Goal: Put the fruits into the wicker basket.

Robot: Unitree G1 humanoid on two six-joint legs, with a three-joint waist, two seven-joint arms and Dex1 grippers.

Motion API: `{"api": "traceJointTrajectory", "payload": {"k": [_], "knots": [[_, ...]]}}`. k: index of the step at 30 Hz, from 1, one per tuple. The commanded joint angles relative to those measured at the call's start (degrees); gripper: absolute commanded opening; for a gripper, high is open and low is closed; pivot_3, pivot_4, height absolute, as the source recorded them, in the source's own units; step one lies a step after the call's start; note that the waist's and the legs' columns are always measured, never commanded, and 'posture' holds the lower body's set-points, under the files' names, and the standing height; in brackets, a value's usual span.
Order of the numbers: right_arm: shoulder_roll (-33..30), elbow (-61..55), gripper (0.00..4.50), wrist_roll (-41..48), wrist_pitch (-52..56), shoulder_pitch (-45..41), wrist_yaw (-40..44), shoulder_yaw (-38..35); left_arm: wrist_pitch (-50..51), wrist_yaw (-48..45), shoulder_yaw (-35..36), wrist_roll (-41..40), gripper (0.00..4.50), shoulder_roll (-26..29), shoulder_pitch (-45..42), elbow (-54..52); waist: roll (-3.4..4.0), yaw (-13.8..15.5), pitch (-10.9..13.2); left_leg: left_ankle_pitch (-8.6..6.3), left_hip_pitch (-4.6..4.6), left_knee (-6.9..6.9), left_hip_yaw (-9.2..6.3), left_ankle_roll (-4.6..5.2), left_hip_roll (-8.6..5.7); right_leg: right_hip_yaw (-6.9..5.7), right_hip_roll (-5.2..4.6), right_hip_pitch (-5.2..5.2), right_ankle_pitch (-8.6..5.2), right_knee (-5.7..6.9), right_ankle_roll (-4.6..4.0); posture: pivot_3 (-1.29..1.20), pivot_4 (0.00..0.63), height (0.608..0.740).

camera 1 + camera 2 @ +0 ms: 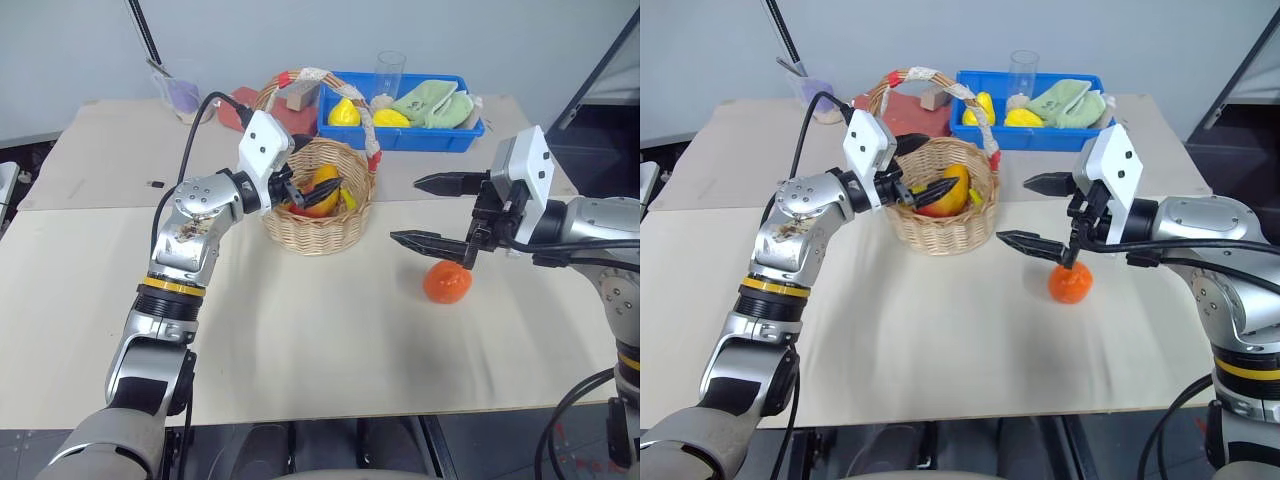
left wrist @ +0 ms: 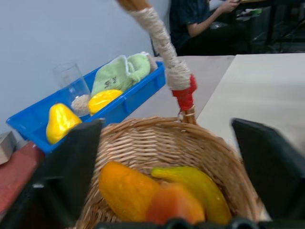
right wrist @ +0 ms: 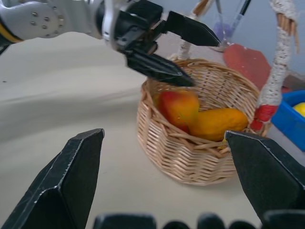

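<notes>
The wicker basket [image 1: 318, 205] is round, light tan and tightly woven, with a tall arched handle wrapped in white cord and bound with red tape at one foot; it stands on the pale table [image 1: 300, 330], near its middle. Behind it, along the table's far edge, a blue tray [image 1: 420, 135] holds two yellow fruits, a green cloth and a clear glass. Inside the basket lies the pointed red fruit [image 3: 178, 107], red fading to yellow-orange, beside a long yellow-orange fruit [image 3: 217, 123]. The round orange fruit [image 1: 447, 283] sits on the bare table, well apart from the basket on the robot's right. The left gripper [image 1: 312, 192] hangs over the basket's mouth with its two black fingers spread and empty, just above the red fruit. The right gripper [image 1: 430, 210] hovers over the orange fruit, jaws wide apart, gripping nothing. The left wrist view alone shows a seated person [image 2: 205, 21] beyond the table, while the right wrist view shows the left gripper's fingers from the side, clear of the fruit.
</notes>
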Motion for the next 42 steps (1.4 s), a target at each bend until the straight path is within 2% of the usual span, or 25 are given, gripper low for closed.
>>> {"api": "traceJointTrajectory", "payload": {"k": [1, 7, 9, 15, 24, 28, 29, 31, 34, 38, 42], "knots": [[-2.0, -0.7, 4.50, -1.4, -0.9, 1.4, -0.7, -3.3, 1.0, -3.3, 1.6, -2.2, 4.47, 2.0, 0.8, -5.0, 0.00, 0.2, 0.0, 0.00, -0.01, 0.00, -0.01, 0.00, 0.00, 0.00, 0.00, 0.00, 0.00, 0.00, 0.00, 0.00, 0.150, 0.740], [-8.9, 0.8, 4.50, -4.8, -2.5, 8.9, 4.2, -3.7, 11.4, -14.0, 2.5, -11.8, 4.47, 10.3, 6.4, -18.9, 0.01, 0.1, 0.0, -0.03, -0.01, 0.00, 0.00, 0.05, 0.06, 0.00, 0.03, 0.00, 0.00, -0.02, 0.00, 0.00, 0.150, 0.740], [-10.9, 4.6, 4.50, -9.9, -4.3, 11.5, 4.1, -0.9, 14.0, -18.9, 2.2, -14.2, 4.47, 15.8, 10.3, -26.0, 0.01, 0.1, 0.0, -0.02, -0.01, 0.02, 0.00, 0.04, 0.08, 0.00, 0.05, 0.01, 0.00, -0.03, 0.00, 0.00, 0.150, 0.740], [-8.7, 13.4, 4.50, -15.5, -6.4, 12.8, 4.0, 4.6, 20.4, -22.3, 3.1, -19.6, 4.47, 23.7, 17.0, -36.7, 0.01, -0.1, 0.0, -0.03, 0.14, -0.02, 0.08, 0.04, 0.17, 0.06, 0.09, 0.10, -0.02, -0.11, -0.01, 0.00, 0.150, 0.740], [-4.8, 20.2, 4.50, -17.0, -6.0, 11.1, 6.8, 7.6, 21.8, -19.7, 5.0, -21.2, 4.47, 24.4, 21.5, -40.4, 0.01, 0.2, 0.0, -0.03, 0.14, -0.01, 0.09, 0.04, 0.17, 0.08, 0.12, 0.09, -0.02, -0.10, -0.02, 0.00, 0.150, 0.740], [-4.0, 21.3, 3.28, -17.7, -6.9, 10.6, 7.5, 7.8, 21.7, -18.5, 5.9, -21.7, 4.50, 24.3, 22.6, -40.7, 0.01, 0.2, 0.0, -0.03, 0.15, -0.01, 0.10, 0.04, 0.17, 0.09, 0.12, 0.09, -0.02, -0.11, -0.02, 0.00, 0.150, 0.740], [-4.0, 21.2, 3.10, -17.8, -7.1, 10.5, 7.8, 7.7, 21.6, -18.1, 6.4, -21.8, 4.50, 24.2, 23.0, -40.7, 0.01, 0.2, 0.0, -0.03, 0.15, -0.01, 0.10, 0.04, 0.18, 0.09, 0.13, 0.09, -0.03, -0.10, -0.02, 0.00, 0.150, 0.740], [-4.2, 20.5, 3.09, -17.7, -7.7, 10.7, 8.8, 7.4, 21.4, -17.3, 7.6, -22.2, 4.50, 24.1, 23.9, -40.7, 0.01, 0.2, 0.0, -0.03, 0.15, -0.02, 0.09, 0.04, 0.19, 0.08, 0.14, 0.09, -0.02, -0.11, -0.02, 0.00, 0.150, 0.740], [-4.0, 13.8, 3.09, -13.5, -5.6, 9.8, 10.7, 5.6, 22.6, -13.7, 14.4, -25.4, 4.50, 23.6, 27.9, -41.2, 0.02, 0.1, 0.0, -0.03, 0.15, -0.02, 0.10, 0.04, 0.20, 0.09, 0.13, 0.08, -0.03, -0.10, -0.02, 0.00, 0.150, 0.740], [3.9, 4.0, 3.09, -7.2, 0.1, 1.5, 5.9, 6.7, 23.8, -8.6, 21.7, -27.3, 4.50, 23.4, 34.1, -42.7, 0.02, -1.1, 0.0, -0.03, 0.19, -0.08, 0.08, 0.04, 0.36, 0.12, 0.22, 0.01, -0.03, -0.08, -0.05, 0.00, 0.150, 0.740], [14.7, 4.9, 3.09, -7.9, 1.4, -7.8, -1.1, 9.9, 25.5, -1.4, 26.6, -30.9, 4.50, 19.5, 35.9, -42.1, 0.02, -0.4, 0.0, -0.03, 0.35, -0.13, -0.05, 0.03, 0.33, 0.09, 0.21, 0.03, -0.06, -0.06, -0.10, 0.00, 0.150, 0.740]]}}
